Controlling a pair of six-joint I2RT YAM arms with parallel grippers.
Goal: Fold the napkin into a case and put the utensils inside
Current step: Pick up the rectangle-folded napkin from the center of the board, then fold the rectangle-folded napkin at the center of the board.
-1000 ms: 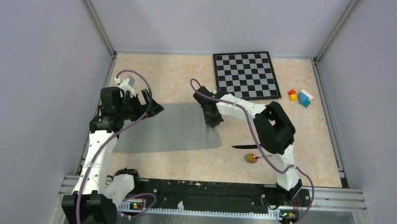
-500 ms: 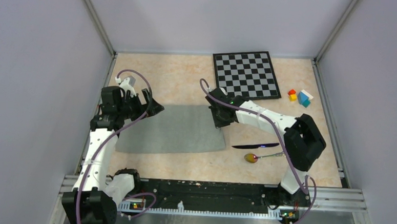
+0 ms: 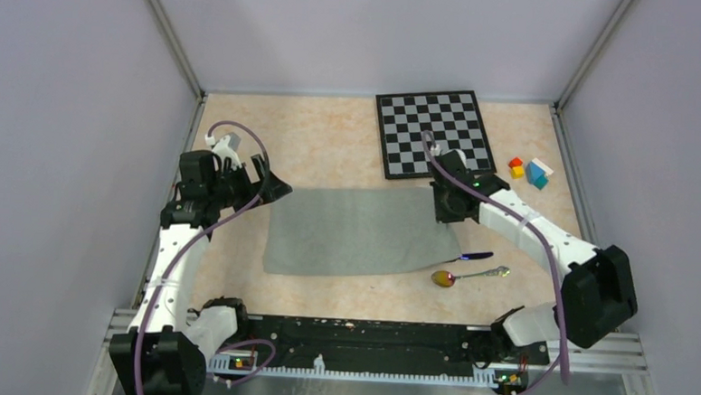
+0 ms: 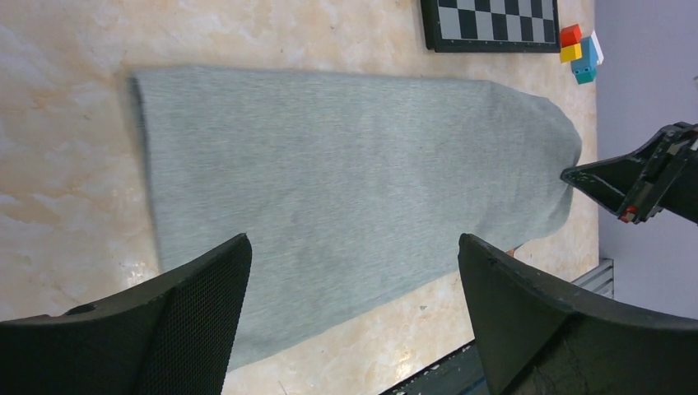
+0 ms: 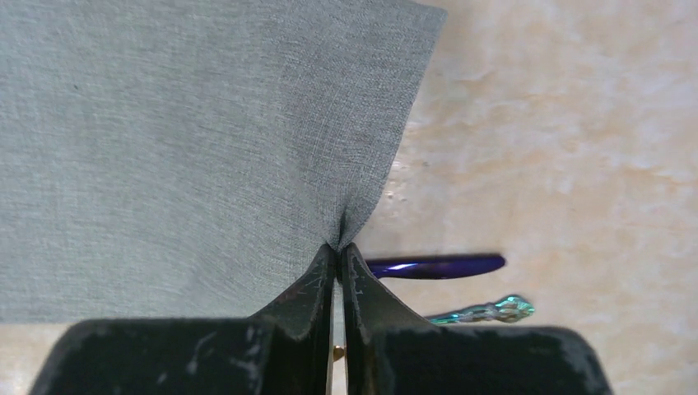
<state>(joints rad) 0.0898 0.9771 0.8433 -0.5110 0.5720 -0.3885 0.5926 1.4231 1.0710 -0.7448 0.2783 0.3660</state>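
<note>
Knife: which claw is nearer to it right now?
Right. The right claw, pinching the napkin at its edge, is close to the knife; the left claw hangs open at the cloth's opposite end.

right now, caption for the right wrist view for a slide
Right tool shut on the edge of the grey-green cloth napkin, slim dark purple knife lying beside it.

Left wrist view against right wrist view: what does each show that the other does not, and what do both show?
Only the left wrist view: the chessboard, the coloured blocks, the left hand open above the napkin, and the napkin's full length. Only the right wrist view: the knife and the handle of the spoon. Both: the napkin, the table and the right hand shut on the napkin's edge.
</note>
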